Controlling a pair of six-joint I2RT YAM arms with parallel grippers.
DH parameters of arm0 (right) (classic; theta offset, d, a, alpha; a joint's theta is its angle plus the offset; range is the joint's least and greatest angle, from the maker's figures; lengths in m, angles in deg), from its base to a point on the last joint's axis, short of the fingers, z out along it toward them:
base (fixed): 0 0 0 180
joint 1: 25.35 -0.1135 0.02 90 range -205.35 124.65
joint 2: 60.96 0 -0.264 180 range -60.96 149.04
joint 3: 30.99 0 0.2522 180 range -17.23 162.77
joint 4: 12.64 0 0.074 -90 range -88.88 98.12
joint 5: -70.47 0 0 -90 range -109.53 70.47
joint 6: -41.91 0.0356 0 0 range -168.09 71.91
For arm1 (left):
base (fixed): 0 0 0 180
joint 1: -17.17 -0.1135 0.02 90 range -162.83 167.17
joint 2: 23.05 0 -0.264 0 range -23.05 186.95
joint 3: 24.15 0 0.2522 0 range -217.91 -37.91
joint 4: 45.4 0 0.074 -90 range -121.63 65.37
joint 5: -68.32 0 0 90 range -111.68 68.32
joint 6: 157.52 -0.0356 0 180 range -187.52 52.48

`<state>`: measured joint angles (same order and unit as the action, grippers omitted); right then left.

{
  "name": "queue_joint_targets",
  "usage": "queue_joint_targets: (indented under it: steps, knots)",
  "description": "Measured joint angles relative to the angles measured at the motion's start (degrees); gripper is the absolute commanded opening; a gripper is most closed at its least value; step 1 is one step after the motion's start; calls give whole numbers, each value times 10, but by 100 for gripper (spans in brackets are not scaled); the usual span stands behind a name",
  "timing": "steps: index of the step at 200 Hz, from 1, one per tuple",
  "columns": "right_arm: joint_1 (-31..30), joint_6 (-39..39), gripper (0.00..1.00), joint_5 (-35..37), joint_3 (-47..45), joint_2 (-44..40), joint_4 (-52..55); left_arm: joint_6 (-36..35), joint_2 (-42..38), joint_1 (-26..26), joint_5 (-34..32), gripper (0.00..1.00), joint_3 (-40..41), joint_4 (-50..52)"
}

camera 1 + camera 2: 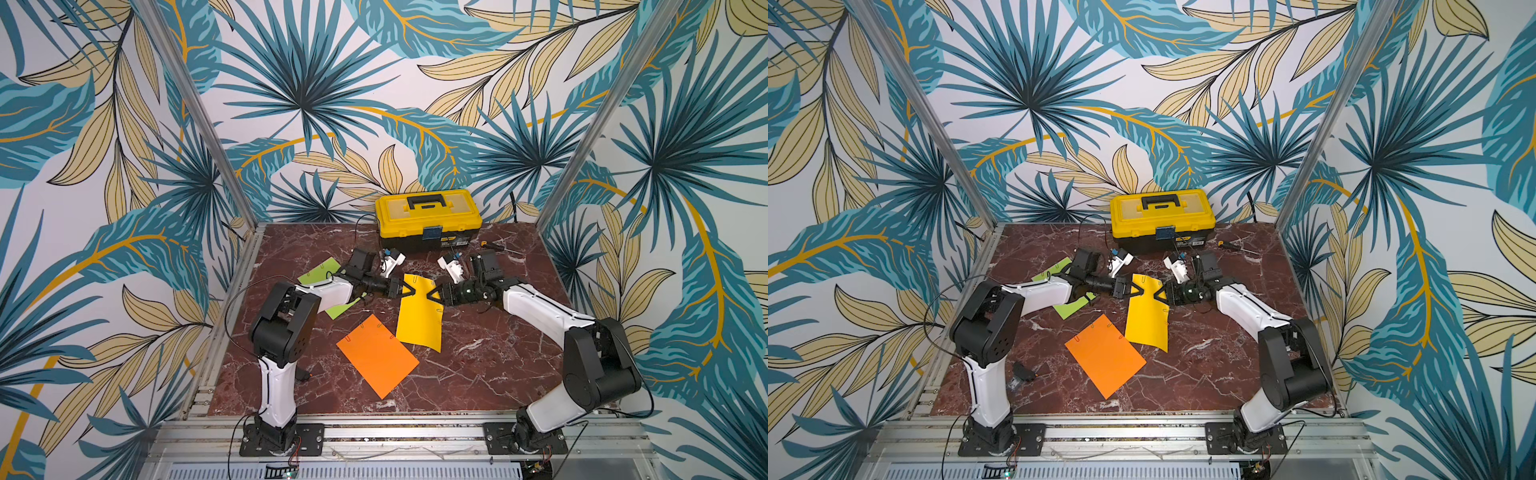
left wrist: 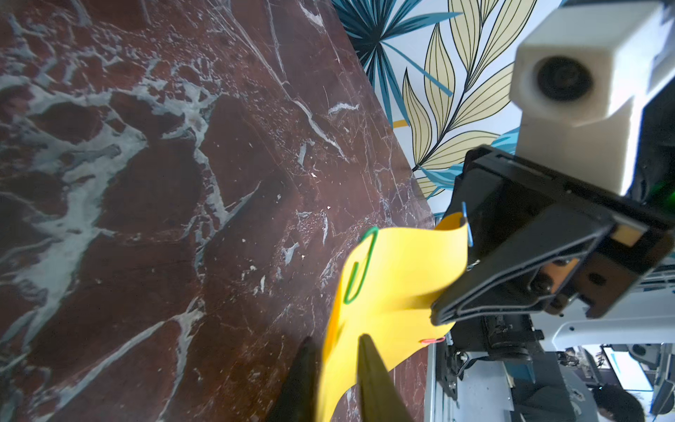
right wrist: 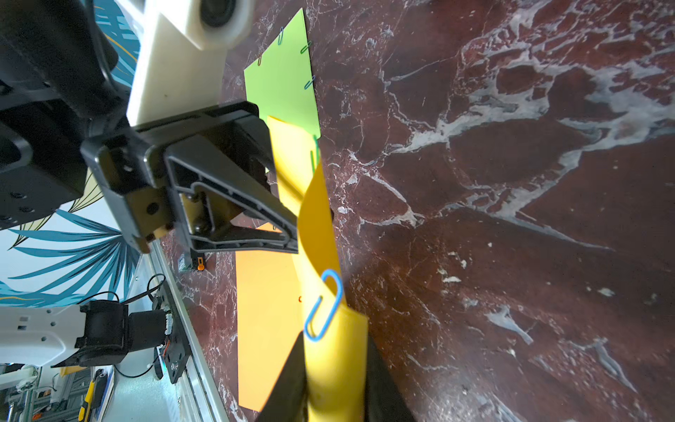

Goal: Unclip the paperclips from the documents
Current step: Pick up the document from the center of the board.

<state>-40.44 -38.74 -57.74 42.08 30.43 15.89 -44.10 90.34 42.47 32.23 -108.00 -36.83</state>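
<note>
The yellow sheet is found at the middle of the table. Its far end is raised and curled; its near end rests on the marble. The left gripper is closed on the sheet's left edge and the right gripper on its right edge. In each wrist view the paper is seen pinched between the fingers.

A green paperclip and a blue paperclip are fixed on the raised far edge, and a red paperclip on the right edge.

The orange sheet lies flat just beside the yellow sheet's near left corner, with clips along its far left edge. The lime green sheet lies toward the left edge, partly covered by the left arm, and carries clips as well.

A toolbox stands at the far edge, with a screwdriver beside it. Open marble is noted between the yellow sheet and the right edge, and along the near edge.
</note>
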Motion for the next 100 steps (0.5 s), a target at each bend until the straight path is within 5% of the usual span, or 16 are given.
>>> queue_joint_targets:
  steps: [27,100]
  knots:
    - [0,-3,26,3,3,0,2,2,0,0,-8,6,1,-2]
    - [7,-27,53,104,18,-15,40,-14,-25,0,-49,0,1,-2]
